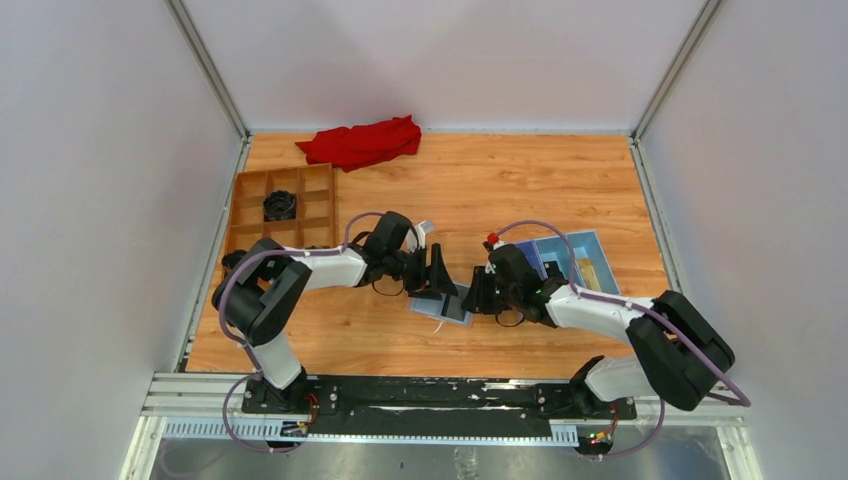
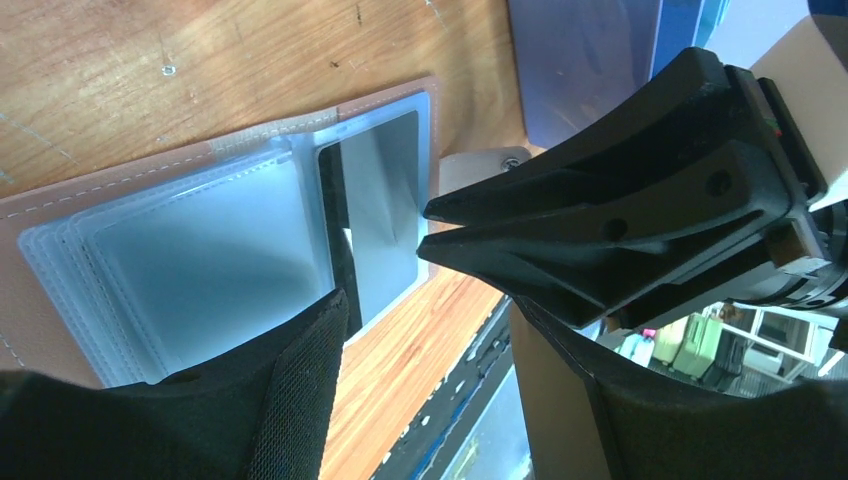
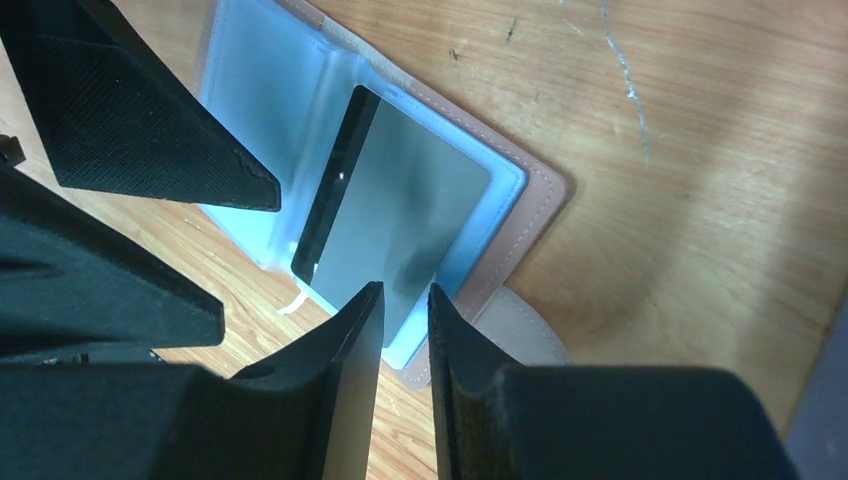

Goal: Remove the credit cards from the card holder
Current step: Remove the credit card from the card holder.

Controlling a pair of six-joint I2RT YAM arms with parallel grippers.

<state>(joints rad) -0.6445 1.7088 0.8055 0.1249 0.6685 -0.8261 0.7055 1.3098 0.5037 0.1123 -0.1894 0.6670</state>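
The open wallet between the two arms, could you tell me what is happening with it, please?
Both robot arms are working over the tan-pink folding card holder, which lies open on the wooden table. The right gripper, jaws only narrowly apart, points down at the edge of a grey credit card with a dark stripe that sits in a clear sleeve. The left gripper, jaws open, hangs over the holder beside it. The card is not yet out.

A robotics laboratory test cell is indicated: a wood-grain counter [image 1: 520, 190] is enclosed by plain white panel walls [image 1: 100, 150] held in bare aluminium profile posts [image 1: 206, 65], and two black-and-white robot arms [image 1: 320, 270] with loose purple cables [image 1: 530, 223] are bolted to a black base plate [image 1: 440, 392] on a slotted metal rail [image 1: 400, 430]
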